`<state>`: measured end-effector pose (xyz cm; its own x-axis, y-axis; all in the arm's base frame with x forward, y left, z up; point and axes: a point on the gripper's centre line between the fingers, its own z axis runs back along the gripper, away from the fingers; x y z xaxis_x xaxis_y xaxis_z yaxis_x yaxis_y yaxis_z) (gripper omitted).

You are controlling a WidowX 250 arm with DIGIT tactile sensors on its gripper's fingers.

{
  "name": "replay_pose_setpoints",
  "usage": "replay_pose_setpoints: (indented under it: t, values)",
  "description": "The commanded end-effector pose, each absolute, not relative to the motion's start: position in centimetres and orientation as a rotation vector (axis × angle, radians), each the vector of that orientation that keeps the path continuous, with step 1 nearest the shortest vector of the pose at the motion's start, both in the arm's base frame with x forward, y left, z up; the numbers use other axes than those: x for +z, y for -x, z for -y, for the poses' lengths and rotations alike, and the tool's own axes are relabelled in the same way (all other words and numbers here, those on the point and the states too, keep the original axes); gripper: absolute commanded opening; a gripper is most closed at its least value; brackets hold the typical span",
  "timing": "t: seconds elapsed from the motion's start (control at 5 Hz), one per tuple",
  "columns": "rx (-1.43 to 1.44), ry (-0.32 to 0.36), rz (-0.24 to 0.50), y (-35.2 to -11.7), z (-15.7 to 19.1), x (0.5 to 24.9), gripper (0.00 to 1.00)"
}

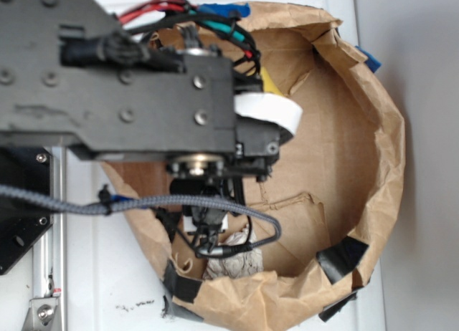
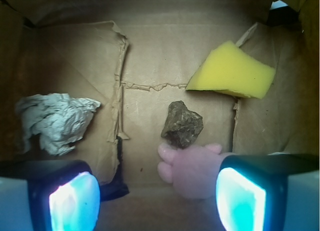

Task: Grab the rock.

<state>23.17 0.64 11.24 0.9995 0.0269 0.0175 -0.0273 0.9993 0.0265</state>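
In the wrist view the rock (image 2: 182, 124), a small dark brown rough lump, lies on the cardboard floor (image 2: 165, 56) just beyond a pink bunny (image 2: 192, 168) and touches it. My gripper (image 2: 157, 198) is open, its two glowing cyan pads (image 2: 74, 201) wide apart, with the rock ahead of the gap and a little right of centre. The pink bunny lies below the right pad. Nothing is held. In the exterior view the arm (image 1: 143, 80) covers the rock.
A crumpled pale paper wad (image 2: 56, 121) lies to the left and a yellow sponge wedge (image 2: 232, 71) at the far right. Everything sits inside a brown cardboard bin with raised walls (image 1: 373, 166) patched with black tape (image 1: 343, 258). The paper wad (image 1: 235, 263) shows under the arm.
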Motion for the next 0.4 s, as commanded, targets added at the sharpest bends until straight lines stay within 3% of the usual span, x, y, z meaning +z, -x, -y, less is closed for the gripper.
replay_pose_setpoints:
  t: [0.0,0.2]
  values:
    - [0.044,0.023,0.077,-25.1,-3.7,11.3,1.0]
    - [0.075,0.009,0.085,-26.2,-4.8,10.4,1.0]
